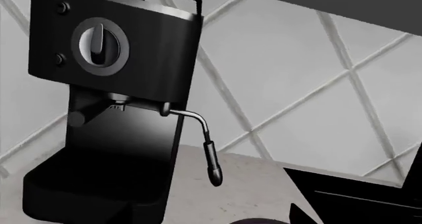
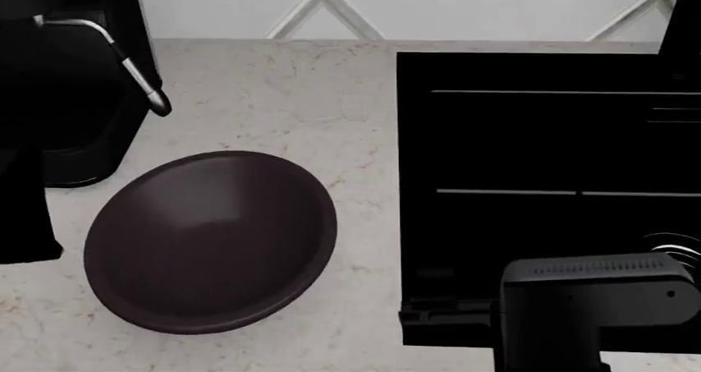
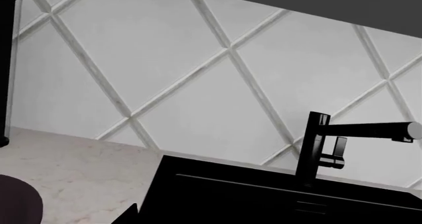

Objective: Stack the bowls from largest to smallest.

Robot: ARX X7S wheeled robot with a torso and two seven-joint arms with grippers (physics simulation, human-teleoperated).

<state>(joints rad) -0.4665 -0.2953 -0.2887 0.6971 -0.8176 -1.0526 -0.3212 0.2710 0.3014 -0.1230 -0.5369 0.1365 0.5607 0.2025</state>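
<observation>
Countertop of pale marbled stone fills our head view, and on it sits 1 dark brown bowl, upright and empty, near the front edge and between the black espresso machine at our left and the black sink at our right. The machine's steam wand hangs just behind the bowl without touching it. Our right arm shows only as a grey housing low at the right, over the sink's near corner; of its fingers only one dark tip shows, in our right wrist view, so we cannot tell whether they are spread or closed. We see only 1 of the 3 bowls here; the 2 white ones appear in none of our views. From our left wrist camera we look at the espresso machine front on, with its round dial, its steam wand angled down over the counter, the diamond-tiled wall behind it and a corner of the sink; a dark sliver at the picture's edge may be the bowl's rim, and two dark left fingertips show at the bottom edge, spread apart. From our right wrist camera we see the tiled wall, the black faucet standing behind the sink, and an arc of the dark brown bowl on the counter beside the sink; one dark fingertip is visible at the bottom edge.
</observation>
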